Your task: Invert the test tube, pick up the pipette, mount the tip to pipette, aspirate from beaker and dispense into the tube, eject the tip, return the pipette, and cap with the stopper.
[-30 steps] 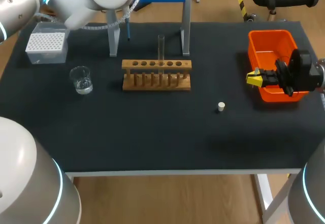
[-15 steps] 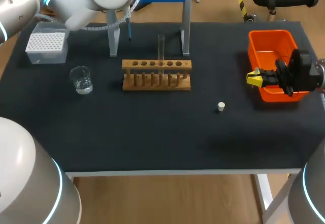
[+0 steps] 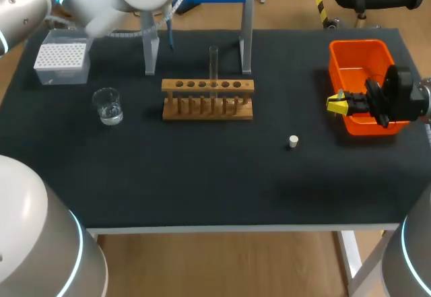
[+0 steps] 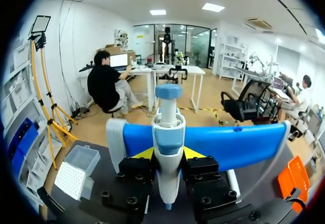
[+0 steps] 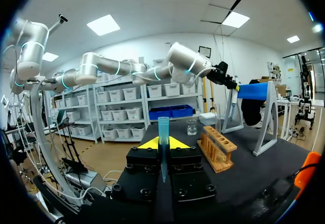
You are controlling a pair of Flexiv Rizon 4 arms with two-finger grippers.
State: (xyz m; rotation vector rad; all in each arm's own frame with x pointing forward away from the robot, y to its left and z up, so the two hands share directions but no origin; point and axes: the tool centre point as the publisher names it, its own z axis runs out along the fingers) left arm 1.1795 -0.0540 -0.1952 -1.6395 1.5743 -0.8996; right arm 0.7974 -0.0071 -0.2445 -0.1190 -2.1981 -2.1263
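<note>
The left end effector (image 4: 167,153) clamps the pipette (image 4: 168,127) at the blue stand (image 4: 238,144), about 11 o'clock from the racked test tube (image 3: 213,60). The arm has edged upward, so lift-off seems begun. The right end effector (image 5: 162,144) grips a blue pipette tip (image 5: 163,131) and is unmoved.

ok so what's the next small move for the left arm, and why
Probably lift the white and blue pipette clear of the blue-barred stand. The left gripper has its fingers shut on it right against the stand, and the right gripper holds a blue plastic tip waiting to be mounted.
</note>
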